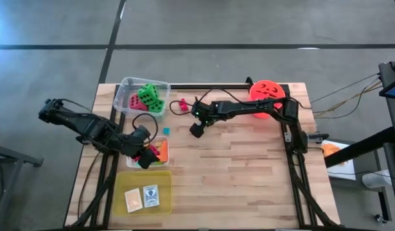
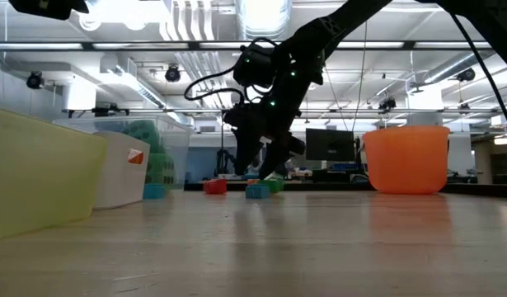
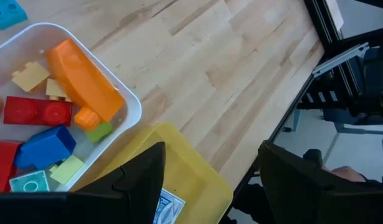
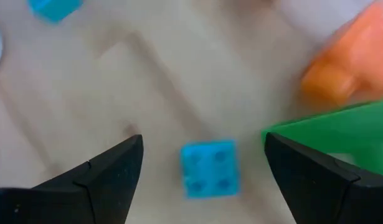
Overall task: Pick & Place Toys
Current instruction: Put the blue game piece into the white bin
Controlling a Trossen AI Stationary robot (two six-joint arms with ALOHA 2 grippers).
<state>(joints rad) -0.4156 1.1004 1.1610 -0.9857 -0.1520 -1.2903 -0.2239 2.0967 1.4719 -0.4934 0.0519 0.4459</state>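
A small blue block (image 4: 210, 168) lies flat on the wooden table (image 1: 248, 179), studs up. My right gripper (image 4: 202, 140) hangs open just above it near the table's middle (image 1: 197, 130), one finger on either side, touching nothing. Beside one finger are a green piece (image 4: 340, 130) and an orange piece (image 4: 347, 62). A second blue block (image 1: 165, 130) lies toward the left. My left gripper (image 3: 211, 149) is open above the white tub of blocks (image 1: 160, 149) and the yellow tub (image 1: 162, 192). Green and pink dice (image 1: 150, 97) sit in a clear tub.
The orange bucket (image 1: 268, 97) stands at the far right. A pink block (image 1: 182, 104) lies near the dice tub. The yellow tub holds cards (image 1: 142, 196). The white tub holds orange, red, blue and yellow blocks (image 3: 60, 106). Bare wood spreads over the near right.
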